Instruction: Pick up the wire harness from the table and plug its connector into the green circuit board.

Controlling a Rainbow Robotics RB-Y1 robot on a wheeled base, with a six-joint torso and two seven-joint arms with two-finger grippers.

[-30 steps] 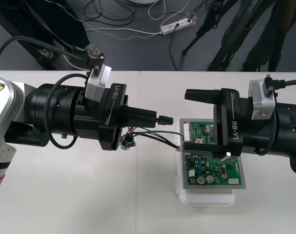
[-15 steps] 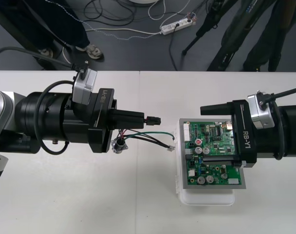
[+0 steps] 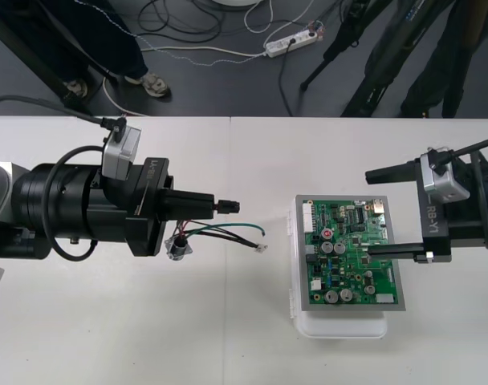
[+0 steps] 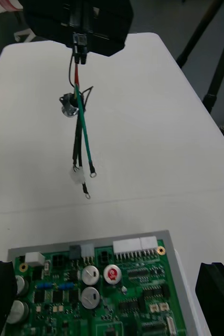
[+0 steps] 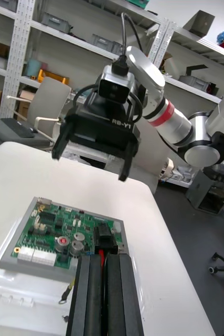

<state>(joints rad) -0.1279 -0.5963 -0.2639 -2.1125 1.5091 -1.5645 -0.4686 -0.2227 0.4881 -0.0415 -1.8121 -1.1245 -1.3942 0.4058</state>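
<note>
The left gripper (image 3: 221, 206) has its jaws pressed together on the harness's small black plug (image 4: 79, 43), which juts out past the fingertips. In the left wrist view a red wire shows between the closed fingers (image 5: 91, 299). From the plug the thin wires (image 3: 228, 232) droop below the gripper with their loose ends trailing toward the board. The round metal socket (image 3: 178, 248) hangs under the gripper body, near the middle of the table (image 3: 228, 337), clear of the surface.

The green circuit board (image 3: 348, 253) lies on its white base (image 3: 340, 325) toward the table's right edge, well apart from the plug, so nothing is plugged in yet. The right gripper (image 3: 368, 212) hovers at the board's right side with its jaws spread wide, holding nothing.

The plug's long axis runs along the left gripper's fingers and points at the board's left edge, where the white headers and small sockets sit. The left arm carries the plug, but the next move is probably a little further left, away from the board, before fine alignment with a socket.
</note>
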